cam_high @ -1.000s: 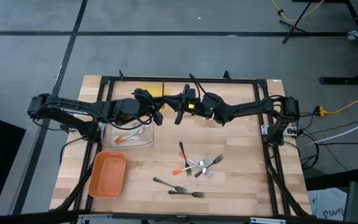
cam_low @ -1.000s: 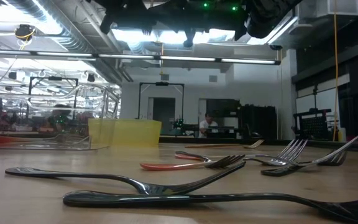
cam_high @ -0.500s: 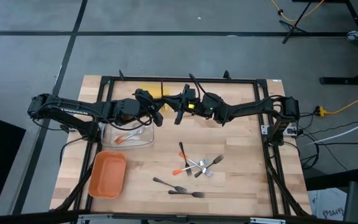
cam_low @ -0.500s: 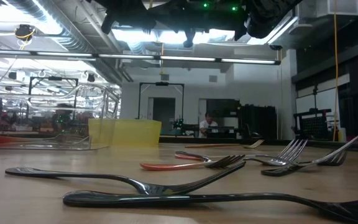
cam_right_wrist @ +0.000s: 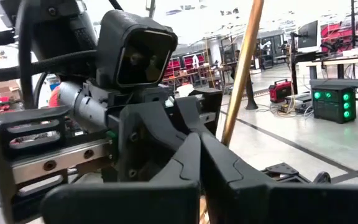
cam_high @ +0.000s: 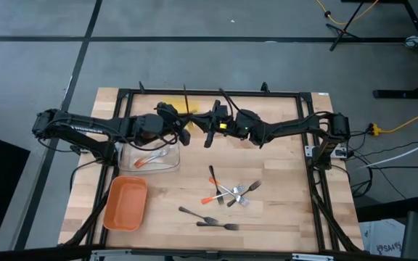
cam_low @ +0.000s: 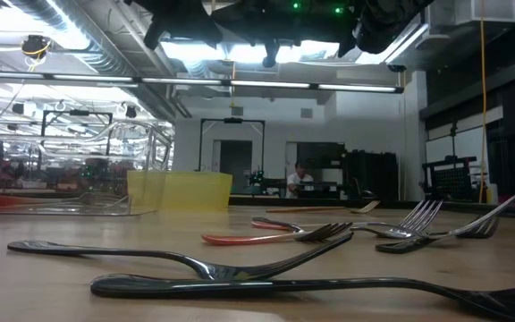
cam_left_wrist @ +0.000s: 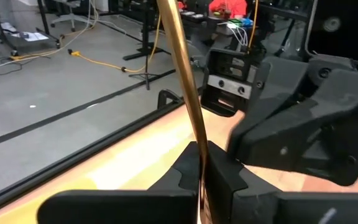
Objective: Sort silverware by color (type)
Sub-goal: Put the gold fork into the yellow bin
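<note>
A shiny gold-coloured metal utensil point(cam_left_wrist: 182, 74) stands in the air above the table's far middle, seen also in the right wrist view point(cam_right_wrist: 241, 74) and from above point(cam_high: 185, 98). My left gripper point(cam_left_wrist: 201, 180) is shut on it. My right gripper point(cam_right_wrist: 199, 155) faces the left one, fingers shut, its tips close beside the utensil. The other silverware lies on the table: silver, orange-tipped pieces and dark forks crossed in a pile point(cam_high: 231, 192), and two dark forks point(cam_high: 209, 217) nearer the front. One orange-tipped piece and a plain silver one lie in the clear tray point(cam_high: 171, 168). My left gripper pinches the gold-coloured utensil's slim handle point(cam_left_wrist: 197, 155) between its two fingers, which come roughly level from the table's left. The handle runs across the fingers and rises past them, lifted clear of the table. Of my right gripper, its own fingers hide whether it touches the utensil.
A yellow tray point(cam_high: 171, 106) stands at the far edge under the two grippers. An orange tray point(cam_high: 125, 204) sits at the near left. Black frame rails point(cam_high: 318, 181) run along the table's sides. A person point(cam_low: 299, 176) is far off in the room behind.
My left gripper has shut on the gold-coloured utensil without moving. The utensil has tipped: in the high view its free end now sticks out toward the far edge, a little farther than before. My right arm has kept still.
</note>
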You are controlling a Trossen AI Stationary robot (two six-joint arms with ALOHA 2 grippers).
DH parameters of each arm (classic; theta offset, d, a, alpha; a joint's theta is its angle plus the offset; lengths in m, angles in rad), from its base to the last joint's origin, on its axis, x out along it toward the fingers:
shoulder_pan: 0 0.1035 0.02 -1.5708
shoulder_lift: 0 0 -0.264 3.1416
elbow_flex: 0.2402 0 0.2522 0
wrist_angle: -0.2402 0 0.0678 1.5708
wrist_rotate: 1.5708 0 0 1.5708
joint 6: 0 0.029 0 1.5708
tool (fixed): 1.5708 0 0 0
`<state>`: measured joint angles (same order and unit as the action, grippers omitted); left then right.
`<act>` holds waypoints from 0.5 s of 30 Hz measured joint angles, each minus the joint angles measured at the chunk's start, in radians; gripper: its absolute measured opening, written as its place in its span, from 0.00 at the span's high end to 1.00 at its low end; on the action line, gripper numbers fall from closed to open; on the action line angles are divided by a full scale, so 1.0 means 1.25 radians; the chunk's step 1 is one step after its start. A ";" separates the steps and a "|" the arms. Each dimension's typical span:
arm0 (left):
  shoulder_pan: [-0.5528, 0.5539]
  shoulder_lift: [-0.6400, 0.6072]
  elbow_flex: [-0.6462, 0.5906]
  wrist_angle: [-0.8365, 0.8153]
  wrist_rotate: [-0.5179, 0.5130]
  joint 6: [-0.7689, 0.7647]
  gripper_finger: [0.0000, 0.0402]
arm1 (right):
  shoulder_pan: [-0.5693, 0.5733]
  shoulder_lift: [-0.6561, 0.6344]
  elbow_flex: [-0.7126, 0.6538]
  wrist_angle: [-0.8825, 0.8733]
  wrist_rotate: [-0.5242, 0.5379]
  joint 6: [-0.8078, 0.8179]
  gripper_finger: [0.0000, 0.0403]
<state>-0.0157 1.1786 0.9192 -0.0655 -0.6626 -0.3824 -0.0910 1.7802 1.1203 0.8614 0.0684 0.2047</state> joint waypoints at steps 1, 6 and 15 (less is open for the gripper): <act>0.000 0.000 0.000 -0.005 0.001 0.000 0.99 | 0.000 0.000 0.000 -0.002 -0.001 0.000 1.00; 0.000 0.000 0.000 -0.023 0.001 0.000 0.99 | -0.001 0.000 0.000 -0.005 -0.044 0.000 1.00; 0.008 0.000 0.000 -0.064 0.002 0.002 1.00 | -0.018 -0.024 0.000 -0.074 -0.075 0.000 1.00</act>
<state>-0.0057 1.1782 0.9192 -0.1459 -0.6601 -0.3798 -0.1129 1.7502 1.1206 0.7683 -0.0249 0.2047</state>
